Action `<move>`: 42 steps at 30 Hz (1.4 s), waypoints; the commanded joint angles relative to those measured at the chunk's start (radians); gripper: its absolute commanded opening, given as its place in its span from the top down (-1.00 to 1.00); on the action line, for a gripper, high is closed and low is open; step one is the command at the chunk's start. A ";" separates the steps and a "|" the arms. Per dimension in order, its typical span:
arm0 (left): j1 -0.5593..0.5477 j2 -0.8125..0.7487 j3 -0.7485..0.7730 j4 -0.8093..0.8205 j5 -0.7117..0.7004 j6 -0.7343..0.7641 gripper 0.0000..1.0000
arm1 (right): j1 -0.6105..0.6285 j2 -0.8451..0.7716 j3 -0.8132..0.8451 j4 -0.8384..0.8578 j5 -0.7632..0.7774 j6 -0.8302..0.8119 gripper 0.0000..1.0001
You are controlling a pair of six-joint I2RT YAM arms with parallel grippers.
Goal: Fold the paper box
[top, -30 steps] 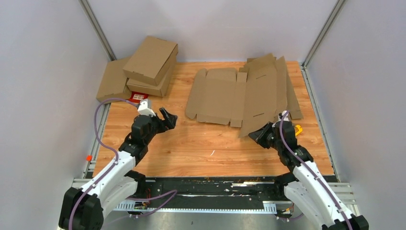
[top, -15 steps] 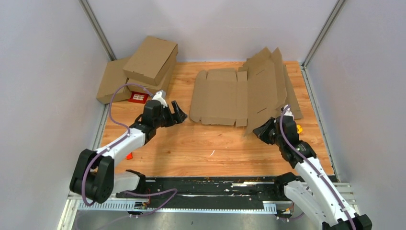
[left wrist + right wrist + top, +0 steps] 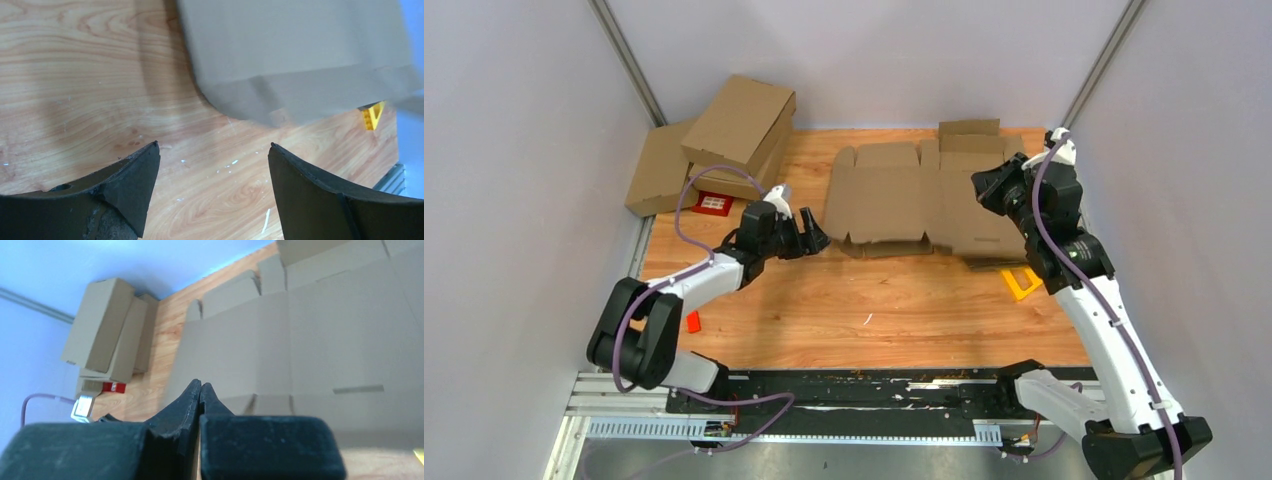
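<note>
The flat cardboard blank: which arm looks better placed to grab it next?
Probably the left: the left gripper is open, facing the near-left corner of the paper box. The right gripper is shut, empty, over its right half.

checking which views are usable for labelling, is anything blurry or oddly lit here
Top external: sharp and evenly lit, with no glare on the table. Left wrist: the paper box looks smeared and soft, while the wood grain below it is crisper. Right wrist: the shut right gripper is out of focus up close, and the walls carry a blue tint.
</note>
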 commanded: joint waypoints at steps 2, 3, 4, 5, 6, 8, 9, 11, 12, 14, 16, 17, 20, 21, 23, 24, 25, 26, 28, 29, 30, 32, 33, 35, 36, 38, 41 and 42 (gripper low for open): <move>-0.004 -0.137 -0.011 -0.002 -0.027 0.013 -0.74 | 0.002 -0.019 0.129 0.049 -0.126 -0.119 1.00; -0.004 -0.160 -0.021 -0.006 -0.030 0.005 -0.74 | 0.002 -0.024 0.154 0.040 -0.154 -0.120 1.00; -0.005 -0.183 -0.035 -0.006 -0.030 -0.001 -0.75 | 0.002 -0.029 0.173 0.028 -0.177 -0.120 0.98; -0.004 -0.207 -0.048 -0.005 -0.032 -0.009 -0.75 | 0.002 -0.033 0.182 0.014 -0.197 -0.118 0.89; -0.005 -0.227 -0.062 -0.003 -0.037 -0.020 -0.76 | 0.002 -0.035 0.182 -0.007 -0.206 -0.114 0.55; -0.005 -0.249 -0.084 -0.004 -0.052 -0.038 -0.77 | 0.003 -0.045 0.148 -0.066 -0.171 -0.094 -0.34; -0.004 -0.250 -0.084 -0.008 -0.060 -0.039 -0.77 | 0.001 -0.052 0.112 -0.086 -0.146 -0.086 -0.48; -0.004 -0.230 -0.069 -0.019 -0.073 -0.029 -0.78 | 0.001 -0.072 0.017 -0.089 -0.083 -0.066 -0.64; -0.004 -0.208 -0.055 -0.027 -0.075 -0.022 -0.78 | 0.001 -0.079 -0.035 -0.087 -0.069 -0.043 -0.65; -0.004 -0.148 -0.006 -0.052 -0.066 -0.005 -0.76 | 0.001 -0.082 -0.136 -0.055 -0.104 -0.020 -0.65; -0.004 -0.065 0.042 -0.071 -0.056 0.011 -0.72 | 0.001 -0.062 -0.218 0.000 -0.193 -0.023 -0.64; -0.005 -0.030 0.067 -0.084 -0.057 0.016 -0.71 | 0.001 -0.050 -0.245 0.024 -0.223 -0.037 -0.63; -0.004 0.071 0.125 -0.116 -0.067 0.016 -0.68 | 0.002 -0.007 -0.295 0.053 -0.264 -0.076 -0.63; -0.004 0.099 0.140 -0.121 -0.070 0.008 -0.68 | 0.001 0.006 -0.300 0.051 -0.263 -0.082 -0.63; -0.004 0.167 0.166 -0.124 -0.052 -0.010 -0.67 | 0.001 0.021 -0.301 0.059 -0.270 -0.095 -0.64; -0.004 0.193 0.176 -0.120 -0.036 -0.025 -0.66 | 0.001 0.022 -0.304 0.070 -0.282 -0.102 -0.64; -0.005 0.219 0.181 -0.106 -0.019 -0.043 -0.62 | 0.001 0.021 -0.309 0.085 -0.296 -0.109 -0.63; -0.004 0.240 0.182 -0.083 0.002 -0.065 -0.61 | 0.001 0.016 -0.317 0.104 -0.305 -0.113 -0.63; -0.004 0.273 0.179 -0.044 0.032 -0.111 -0.60 | 0.002 0.005 -0.338 0.133 -0.306 -0.109 -0.63; -0.004 0.284 0.174 -0.024 0.036 -0.134 -0.60 | 0.001 -0.002 -0.347 0.144 -0.304 -0.108 -0.63; -0.004 0.294 0.170 -0.003 0.037 -0.155 -0.60 | 0.001 -0.007 -0.354 0.152 -0.298 -0.107 -0.63; -0.005 0.315 0.158 0.051 0.047 -0.200 -0.60 | 0.001 -0.016 -0.365 0.162 -0.284 -0.107 -0.63; -0.004 0.329 0.157 0.071 0.054 -0.217 -0.59 | 0.001 -0.016 -0.370 0.165 -0.277 -0.108 -0.63; -0.004 0.356 0.170 0.085 0.074 -0.246 -0.55 | 0.001 -0.014 -0.370 0.163 -0.268 -0.111 -0.63; -0.004 0.367 0.175 0.089 0.085 -0.254 -0.54 | 0.001 -0.010 -0.365 0.157 -0.264 -0.116 -0.63; -0.004 0.378 0.169 0.120 0.098 -0.279 -0.50 | 0.001 -0.005 -0.357 0.143 -0.256 -0.126 -0.63; -0.003 0.375 0.140 0.213 0.121 -0.336 -0.42 | 0.002 -0.010 -0.362 0.140 -0.245 -0.132 -0.63; -0.002 0.372 0.140 0.225 0.127 -0.344 -0.39 | 0.001 -0.012 -0.364 0.141 -0.243 -0.131 -0.63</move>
